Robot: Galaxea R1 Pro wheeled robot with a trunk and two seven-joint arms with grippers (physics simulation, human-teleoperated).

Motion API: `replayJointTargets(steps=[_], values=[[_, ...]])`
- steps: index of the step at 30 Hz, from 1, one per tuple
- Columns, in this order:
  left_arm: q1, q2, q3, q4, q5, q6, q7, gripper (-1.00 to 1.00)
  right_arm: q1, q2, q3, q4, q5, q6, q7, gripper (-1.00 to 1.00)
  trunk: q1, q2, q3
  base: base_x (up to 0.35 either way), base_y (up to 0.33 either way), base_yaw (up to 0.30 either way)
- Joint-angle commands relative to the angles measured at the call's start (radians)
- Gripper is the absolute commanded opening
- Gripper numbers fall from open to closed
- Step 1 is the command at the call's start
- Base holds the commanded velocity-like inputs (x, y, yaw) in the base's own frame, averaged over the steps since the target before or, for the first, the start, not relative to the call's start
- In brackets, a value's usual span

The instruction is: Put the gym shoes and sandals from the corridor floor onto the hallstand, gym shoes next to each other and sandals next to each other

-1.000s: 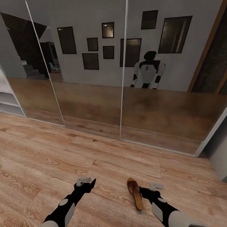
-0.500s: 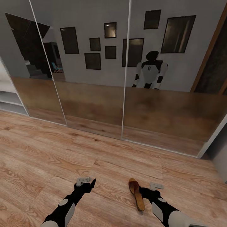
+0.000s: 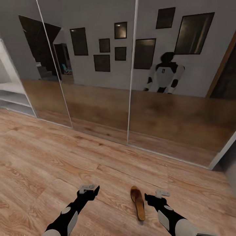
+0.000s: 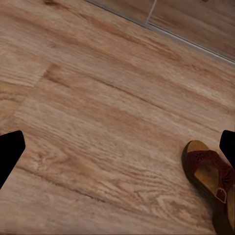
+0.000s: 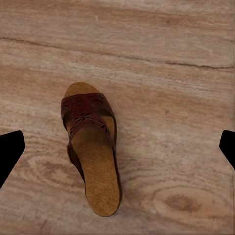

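One dark maroon sandal (image 3: 138,203) with a tan footbed lies on the wood-plank corridor floor (image 3: 49,157), just left of my right gripper (image 3: 156,195). The right wrist view looks straight down on the sandal (image 5: 93,152), with the right gripper (image 5: 117,149) open and its fingertips wide apart above it. My left gripper (image 3: 88,189) hangs open over bare floor, and its wrist view catches the sandal (image 4: 210,178) off to one side. Part of the pale hallstand (image 3: 13,90) shows at the far left. The gym shoes are out of view.
Tall mirrored sliding doors (image 3: 131,98) run across the wall ahead and reflect the robot (image 3: 165,77) and framed pictures. A white door frame (image 3: 223,150) stands at the right.
The camera has shifted, so the mirrored doors and reflection sit further right and more of the hallstand shows at the left. Both arms keep their pose; the sandal lies a little further from the right gripper.
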Motion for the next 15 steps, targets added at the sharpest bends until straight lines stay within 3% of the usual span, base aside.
replayJointTargets(steps=[1, 8, 15], values=[[-0.001, -0.001, 0.009, 0.0, -0.01, -0.003, -0.005, 1.0, 0.0, 0.0, -0.003, 0.0, -0.009, -0.004, 0.001, 1.0, 0.0, 0.0, -0.001, 0.0, -0.331, 0.271], [-0.001, -0.001, 0.009, -0.001, -0.01, -0.003, -0.005, 1.0, 0.0, 0.0, -0.003, 0.0, -0.009, -0.004, 0.001, 1.0, 0.0, 0.0, -0.004, 0.0, -0.295, 0.255], [-0.001, 0.01, 0.01, -0.032, -0.013, -0.002, -0.005, 1.0, 0.0, 0.001, -0.006, -0.006, -0.008, 0.003, 0.0, 1.0, 0.0, 0.0, -0.004, 0.0, -0.081, 0.048]])
